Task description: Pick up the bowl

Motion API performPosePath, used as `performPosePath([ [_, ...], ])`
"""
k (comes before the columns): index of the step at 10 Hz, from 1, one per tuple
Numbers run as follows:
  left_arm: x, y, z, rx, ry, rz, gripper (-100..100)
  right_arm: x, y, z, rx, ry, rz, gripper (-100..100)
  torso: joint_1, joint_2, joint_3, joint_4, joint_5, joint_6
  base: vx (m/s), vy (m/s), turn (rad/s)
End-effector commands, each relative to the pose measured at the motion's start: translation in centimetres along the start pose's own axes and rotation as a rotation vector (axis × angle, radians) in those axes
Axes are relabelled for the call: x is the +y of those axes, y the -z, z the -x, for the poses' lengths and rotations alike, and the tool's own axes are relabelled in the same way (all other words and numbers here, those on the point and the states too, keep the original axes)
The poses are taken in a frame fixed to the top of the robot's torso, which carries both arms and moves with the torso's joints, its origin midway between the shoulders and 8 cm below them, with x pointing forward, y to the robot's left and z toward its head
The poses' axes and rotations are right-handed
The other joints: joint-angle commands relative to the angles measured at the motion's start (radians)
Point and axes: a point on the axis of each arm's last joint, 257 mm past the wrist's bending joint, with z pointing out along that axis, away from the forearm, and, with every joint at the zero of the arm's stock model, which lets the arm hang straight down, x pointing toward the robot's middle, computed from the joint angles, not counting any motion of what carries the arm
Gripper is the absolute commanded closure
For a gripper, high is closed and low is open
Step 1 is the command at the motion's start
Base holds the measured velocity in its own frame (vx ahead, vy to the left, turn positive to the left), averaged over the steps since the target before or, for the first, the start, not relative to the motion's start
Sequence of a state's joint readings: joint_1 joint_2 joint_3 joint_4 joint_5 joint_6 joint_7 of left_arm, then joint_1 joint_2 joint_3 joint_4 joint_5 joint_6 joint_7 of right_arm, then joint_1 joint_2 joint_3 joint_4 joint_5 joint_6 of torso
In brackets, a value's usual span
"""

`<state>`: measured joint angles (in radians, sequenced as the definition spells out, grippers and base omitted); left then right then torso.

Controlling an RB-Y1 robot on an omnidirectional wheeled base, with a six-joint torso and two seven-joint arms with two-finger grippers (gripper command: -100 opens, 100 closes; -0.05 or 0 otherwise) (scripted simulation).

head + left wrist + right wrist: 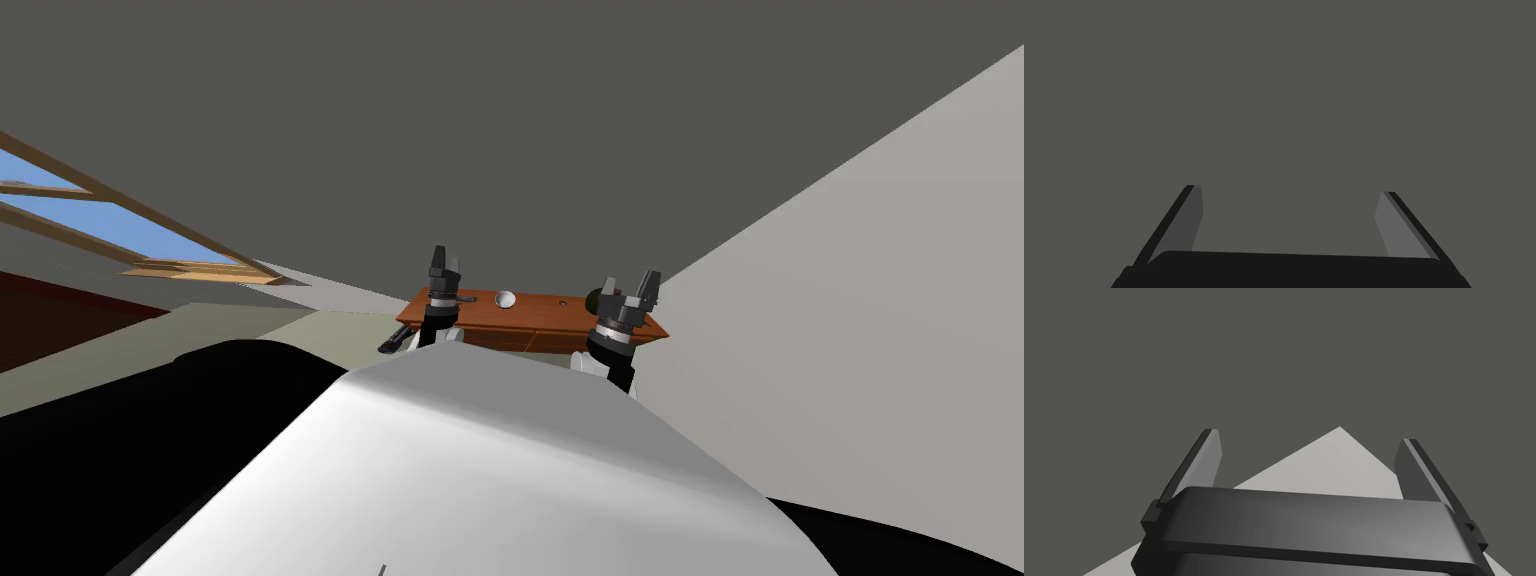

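A small pale grey bowl (pixel 505 299) sits on a brown wooden table (pixel 540 318) ahead of me. In the head view both arms are raised in front of the table's near edge, fingers pointing up. My left gripper (pixel 445 262) is just left of the bowl and apart from it; its wrist view shows the left gripper (pixel 1291 190) open and empty against a flat dark grey surface. My right gripper (pixel 632 285) stands at the table's right end. Its wrist view shows the right gripper (pixel 1311 435) open too, holding nothing.
On the table right of the bowl lie a tiny dark item (pixel 563 301) and a dark round thing (pixel 594 297), partly behind my right gripper. A dark object (pixel 393 343) sticks out below the table's left corner. A pale wall (pixel 860 300) rises on the right, a window (pixel 120 235) far left.
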<state>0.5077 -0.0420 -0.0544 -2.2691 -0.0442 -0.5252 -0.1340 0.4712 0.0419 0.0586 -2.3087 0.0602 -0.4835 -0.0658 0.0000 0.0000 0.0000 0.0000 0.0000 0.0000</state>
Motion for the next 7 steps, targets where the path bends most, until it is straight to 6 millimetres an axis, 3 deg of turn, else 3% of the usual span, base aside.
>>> performPosePath([
  [1, 0.7, 0.0, -0.5, 0.039, -0.01, 0.015, -100, 0.0, 0.0, 0.0, 0.0, 0.0, 0.0, 0, 0.0, 0.0, 0.0, 0.0, 0.0, 0.0, -0.01, -0.007, -0.073],
  [4, 3.3, 0.1, -1.3, 0.118, -0.031, 0.085, -100, 0.0, 0.0, 0.0, 0.0, 0.0, 0.0, 0, 0.0, 0.003, 0.001, 0.001, 0.0, 0.0, -0.04, -0.014, -0.116],
  [7, 7.7, 0.4, -1.4, 0.173, -0.051, 0.205, -100, 0.0, 0.0, 0.0, 0.0, 0.0, 0.0, 0, -0.002, 0.005, 0.003, 0.001, 0.0, 0.0, -0.07, -0.027, -0.208],
])
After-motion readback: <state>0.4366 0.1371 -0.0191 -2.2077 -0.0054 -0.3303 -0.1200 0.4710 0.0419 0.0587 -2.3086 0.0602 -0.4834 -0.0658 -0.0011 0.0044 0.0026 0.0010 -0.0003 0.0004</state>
